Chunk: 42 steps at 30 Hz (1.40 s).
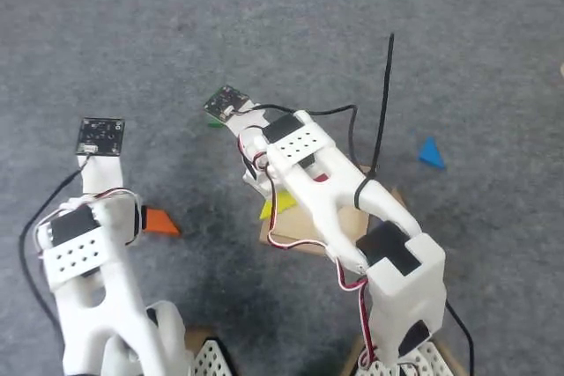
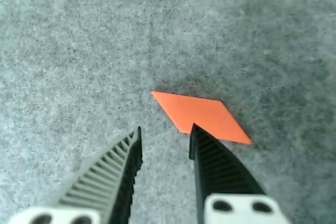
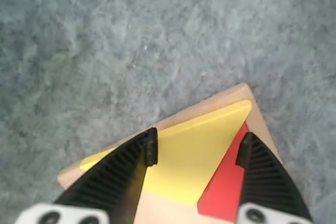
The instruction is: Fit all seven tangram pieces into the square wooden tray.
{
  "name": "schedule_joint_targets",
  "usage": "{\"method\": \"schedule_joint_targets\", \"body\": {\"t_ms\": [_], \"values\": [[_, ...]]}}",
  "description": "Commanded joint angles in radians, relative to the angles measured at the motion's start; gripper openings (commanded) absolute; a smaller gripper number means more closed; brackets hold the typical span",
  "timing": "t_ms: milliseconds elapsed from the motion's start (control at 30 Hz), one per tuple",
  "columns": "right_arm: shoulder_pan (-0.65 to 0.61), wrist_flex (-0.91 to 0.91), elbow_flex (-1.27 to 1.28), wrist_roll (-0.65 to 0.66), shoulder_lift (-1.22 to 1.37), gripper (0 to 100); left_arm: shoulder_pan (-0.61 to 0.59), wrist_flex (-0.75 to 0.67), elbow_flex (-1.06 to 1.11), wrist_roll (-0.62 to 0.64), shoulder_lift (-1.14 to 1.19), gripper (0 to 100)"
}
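An orange parallelogram [image 2: 202, 116] lies flat on the grey carpet, and it shows beside the left arm as the orange piece [image 1: 160, 222]. My left gripper [image 2: 165, 141] is open just short of it, one fingertip [image 2: 202, 148] overlapping its near edge. My right gripper [image 3: 198, 148] is open over a corner of the wooden tray [image 3: 202, 108]. A yellow triangle [image 3: 199, 132] lies in that corner with a red piece [image 3: 228, 187] beside it. The same yellow triangle [image 1: 278, 206] peeks out under the right arm. A blue triangle [image 1: 431, 153] lies on the carpet to the right.
The right arm covers most of the tray [image 1: 295, 239]. A green piece [image 1: 214, 122] is partly hidden under the right arm's wrist camera. Grey carpet stretches around the tray on all sides.
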Motion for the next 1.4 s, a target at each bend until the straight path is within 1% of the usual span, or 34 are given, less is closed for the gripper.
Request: {"method": "schedule_joint_targets", "body": {"t_ms": [0,200,467,533,633,767,833,933,1067,1167,1233,1367], "values": [[-0.008,0.051,-0.044,-0.011,-0.015,26.3,0.006,0.009,-0.004,0.008,-0.026,15],[-0.031,0.130,-0.048,-0.017,-0.024,26.3,0.006,0.009,-0.004,0.008,-0.026,15],[-0.030,0.137,-0.064,-0.020,-0.036,26.3,0.006,0.008,-0.005,0.008,-0.026,15],[-0.015,0.163,-0.094,-0.040,-0.082,26.3,0.006,0.008,-0.005,0.008,-0.026,15],[0.018,0.275,-0.164,-0.049,-0.205,26.3,0.006,0.008,-0.010,0.008,-0.026,15],[0.111,0.407,-0.170,-0.046,-0.432,26.3,0.012,0.009,-0.033,0.008,-0.026,15],[0.182,0.421,-0.114,-0.040,-0.552,26.3,0.012,0.009,-0.056,0.009,-0.026,15],[0.288,0.412,0.060,0.023,-0.708,26.3,0.012,0.009,-0.084,0.012,-0.025,15],[0.447,0.303,0.374,0.078,-0.875,26.3,0.025,0.009,-0.090,0.014,-0.021,15],[0.553,0.203,0.568,0.133,-0.961,26.3,0.077,0.015,-0.085,0.015,-0.017,15],[0.576,0.174,0.663,0.167,-0.998,26.3,0.100,0.048,-0.097,0.015,-0.017,15],[0.575,0.148,0.792,0.172,-1.047,26.3,0.110,0.117,-0.156,0.015,-0.017,15]]}}
